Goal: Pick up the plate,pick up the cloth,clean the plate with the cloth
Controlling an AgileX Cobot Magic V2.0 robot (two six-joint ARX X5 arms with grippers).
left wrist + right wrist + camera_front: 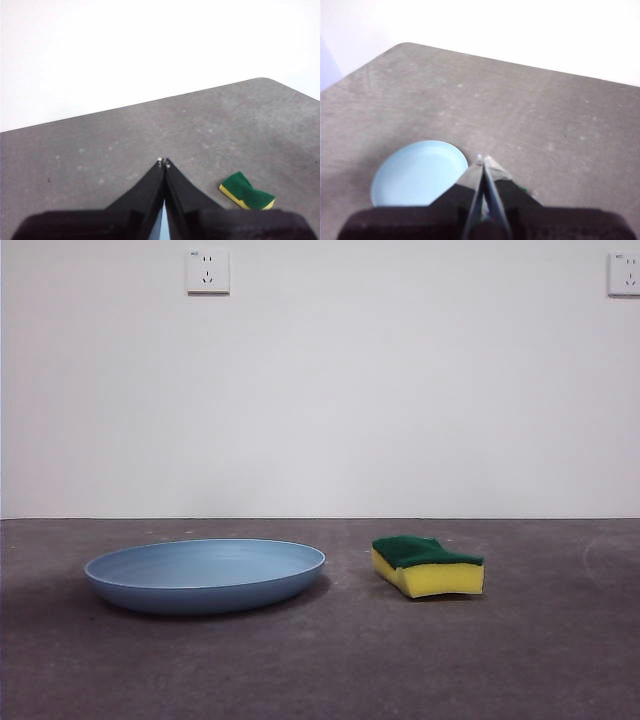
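Observation:
The light-blue plate (pixel 205 574) lies flat on the grey table, left of centre in the front view. The cloth, a yellow sponge with a green scouring top (pixel 428 565), rests on the table to the plate's right, apart from it. Neither arm shows in the front view. My left gripper (pixel 163 162) is shut and empty, high above the table, with the cloth (pixel 247 191) off to one side below it. My right gripper (pixel 481 160) is also shut and empty, raised above the table, with the plate (pixel 417 173) below and beside its jaws.
A white wall with two power sockets (pixel 208 271) (pixel 624 273) stands behind the table. The table's rounded far corners (pixel 262 80) (pixel 405 46) show in the wrist views.

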